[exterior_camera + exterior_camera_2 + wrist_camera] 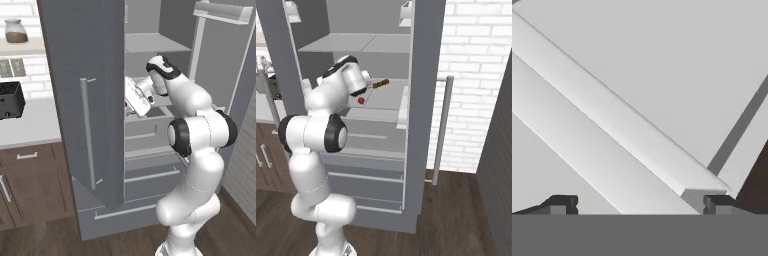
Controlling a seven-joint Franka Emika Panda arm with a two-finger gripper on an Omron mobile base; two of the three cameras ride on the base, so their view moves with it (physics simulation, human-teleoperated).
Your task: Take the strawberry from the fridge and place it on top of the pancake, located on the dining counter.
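Nearest the cameras stands the white arm, bent at the elbow and reaching up into the open fridge [421, 100], whose two doors are swung out to either side. Its gripper [637, 202] shows in the hand view as two dark fingertips [562, 204] set far apart at the bottom corners, so the jaws stand wide with nothing between them; that view looks along a pale grey shelf edge [612, 135] running slantwise, with no fruit visible ahead of the tips. Farther in, in the right base view, the strawberry [361, 100] lies on the middle shelf [386, 102], just beside and a little below the wrist, and well apart from it toward the back right lies the small brownish-orange food item [380, 83], which is not the target. The berry is tiny, much smaller than the wrist, and I judge it very light, soft and easily bruised, with a rounded cone shape that could roll or squirt out of a hard pinch. The best hold is probably across its widest middle, pads closing gently from two opposite sides, with the tips low enough to the shelf to straddle it. The hand seems to need to push the left door wider open first.
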